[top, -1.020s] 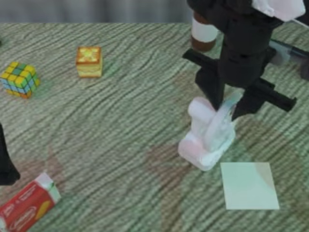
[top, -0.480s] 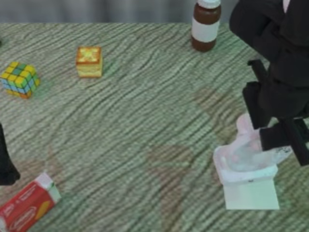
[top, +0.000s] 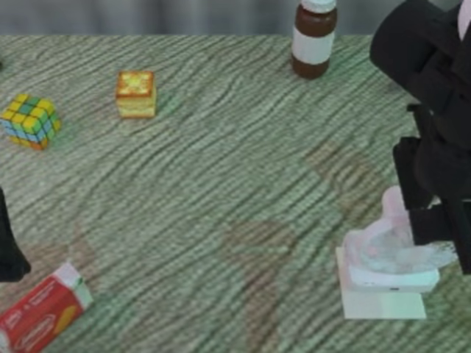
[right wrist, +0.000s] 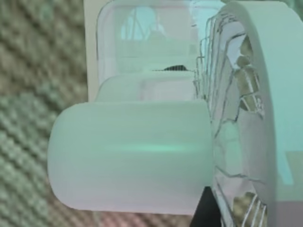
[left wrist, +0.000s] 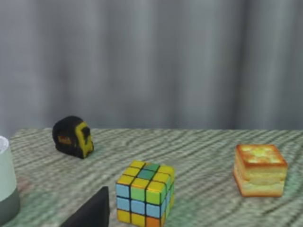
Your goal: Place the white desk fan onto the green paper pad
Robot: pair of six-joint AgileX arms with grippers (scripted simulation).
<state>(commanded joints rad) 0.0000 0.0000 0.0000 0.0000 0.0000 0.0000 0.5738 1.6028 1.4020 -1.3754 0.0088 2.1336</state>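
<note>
The white desk fan [top: 388,257] hangs tilted at the front right, its base over the far part of the green paper pad [top: 383,303]. My right gripper [top: 430,220] is shut on it from above, one dark finger [right wrist: 206,210] showing between the motor housing [right wrist: 132,151] and the grille. In the right wrist view the fan base lies over the pad [right wrist: 91,47]. Whether the base touches the pad I cannot tell. My left gripper [top: 9,254] is parked at the table's left edge, one finger [left wrist: 92,213] in sight and nothing held.
A brown bottle with a white label [top: 313,38] stands at the back. An orange-yellow block [top: 135,93] and a colour cube [top: 29,121] sit at the back left, a red carton [top: 40,309] at the front left. A black-yellow tape measure [left wrist: 72,137] lies beyond the cube.
My right arm has carried the fan to the right and toward the front, from bare table to over the pad. The bottle has come out from under the arm. The left arm has not moved.
</note>
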